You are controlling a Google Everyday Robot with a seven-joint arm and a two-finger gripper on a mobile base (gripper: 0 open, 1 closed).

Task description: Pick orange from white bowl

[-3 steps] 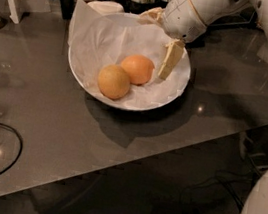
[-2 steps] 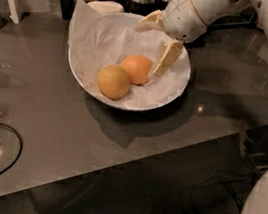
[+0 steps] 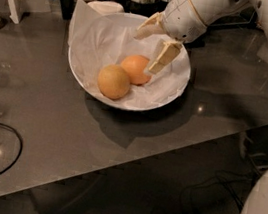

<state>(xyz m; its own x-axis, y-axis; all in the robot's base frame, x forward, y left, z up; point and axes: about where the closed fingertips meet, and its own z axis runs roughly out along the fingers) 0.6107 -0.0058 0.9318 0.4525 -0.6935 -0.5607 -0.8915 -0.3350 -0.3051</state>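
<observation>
The gripper (image 3: 145,52) has edged nearer the orange (image 3: 134,68) in the white bowl (image 3: 124,106); its fingers (image 3: 163,57) stand wide, the lower tip just beside the fruit; closing probably comes next.

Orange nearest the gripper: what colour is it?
Deep reddish-orange, camera view; the gripper hangs open just above it, over the bowl.

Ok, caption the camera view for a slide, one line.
Open end effector hovers just above the orange in the paper-lined white bowl, with a paler yellowish fruit beside the orange.
</observation>
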